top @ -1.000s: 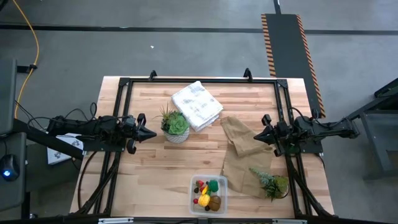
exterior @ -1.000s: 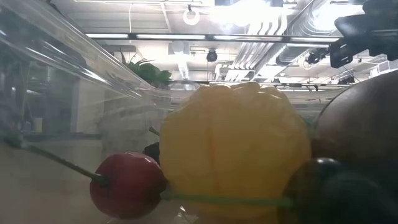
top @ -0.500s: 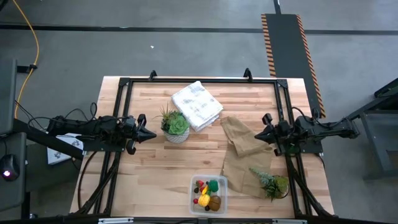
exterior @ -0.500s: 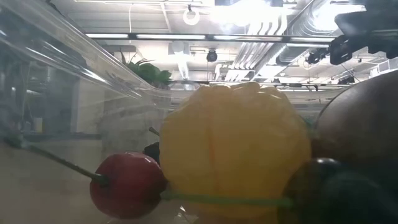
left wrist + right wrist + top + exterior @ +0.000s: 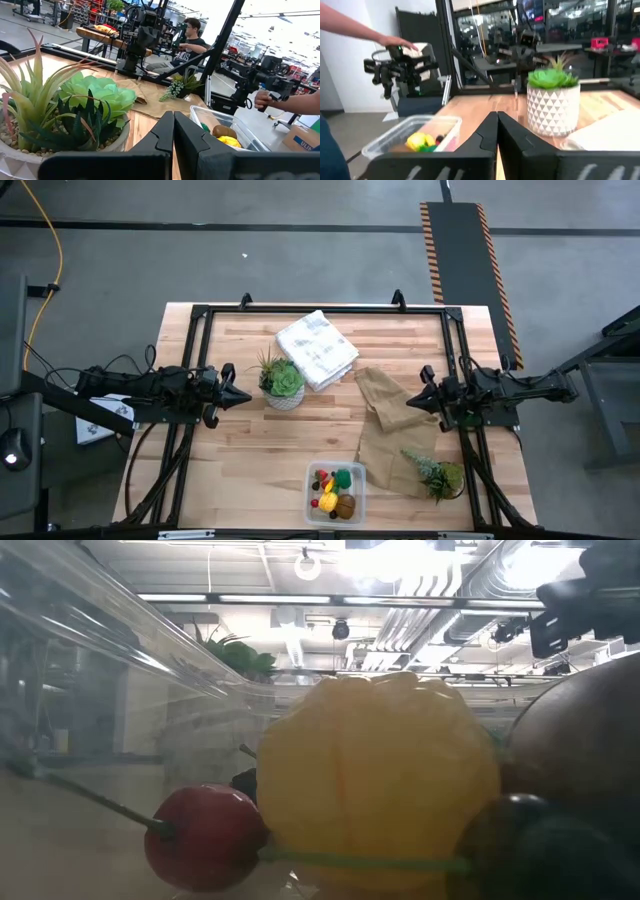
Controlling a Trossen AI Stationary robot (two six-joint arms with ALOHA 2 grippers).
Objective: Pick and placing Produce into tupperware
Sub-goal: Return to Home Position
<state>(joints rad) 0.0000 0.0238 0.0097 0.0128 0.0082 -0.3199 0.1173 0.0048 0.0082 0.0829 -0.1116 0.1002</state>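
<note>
The clear tupperware [image 5: 336,492] stands on its base near the table's near edge, middle. Inside lie the produce: a yellow lemon [image 5: 380,780], a red berry [image 5: 205,835], a brown kiwi-like ball [image 5: 580,740], a dark berry [image 5: 520,840] and a green piece [image 5: 344,477]. My left gripper [image 5: 247,394] is shut and hovers at the table's left, beside a potted succulent. My right gripper [image 5: 408,402] is shut and hovers at the table's right, over the brown paper bag. The tupperware also shows in the left wrist view [image 5: 225,130] and the right wrist view [image 5: 410,131].
A green succulent in a white pot [image 5: 282,383] stands just right of my left gripper. A folded white cloth [image 5: 317,349] lies toward the far edge. The crumpled brown paper bag [image 5: 390,430] lies right of centre, with a second succulent [image 5: 438,475] at its near end. A person's hand [image 5: 395,40] shows beyond the table.
My right gripper has barely moved and stayed shut. The tupperware, the produce and my left arm have kept still.
</note>
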